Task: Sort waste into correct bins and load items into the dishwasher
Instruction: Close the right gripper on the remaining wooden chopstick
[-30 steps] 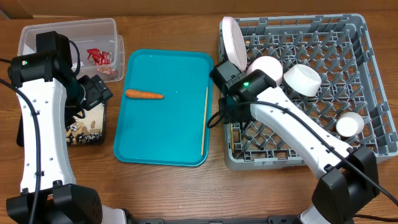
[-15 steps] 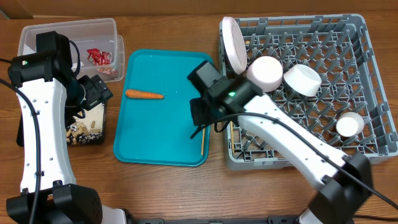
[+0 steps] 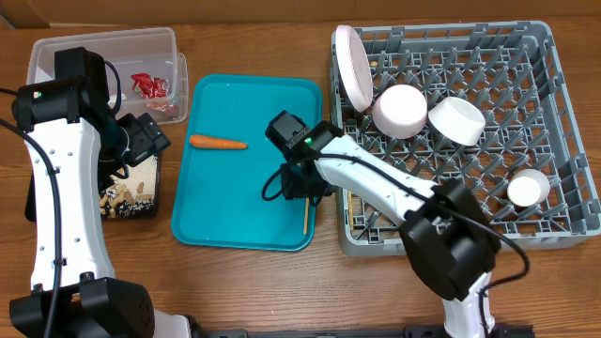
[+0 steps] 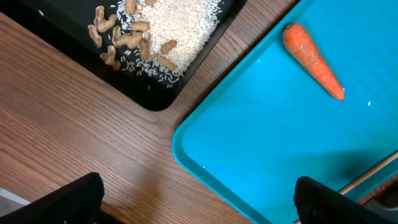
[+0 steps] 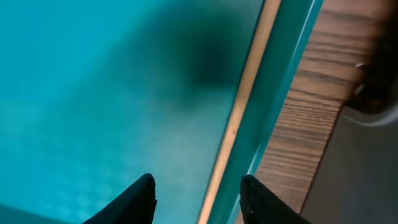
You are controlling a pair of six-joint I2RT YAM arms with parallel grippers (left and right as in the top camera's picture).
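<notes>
Dishes look done: the plate (image 3: 349,66), two bowls (image 3: 404,109) and cup (image 3: 525,189) sit in the rack (image 3: 451,33) at 3 o'clock on the desk. Left to do, I'd say: the carrot (image 3: 218,143) at the teal tray's (image 3: 235,202) 10 o'clock, and the chopstick (image 3: 305,214), thin pale wood along its 3 o'clock rim. The right jaws hang half-open astride it, gripping nothing. The left jaws gape wide, empty.

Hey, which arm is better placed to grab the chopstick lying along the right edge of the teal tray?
Right. The right gripper hangs directly over the chopstick, jaws open either side of it. The left gripper, also open, sits past the teal tray's opposite edge, by the black tray.
</notes>
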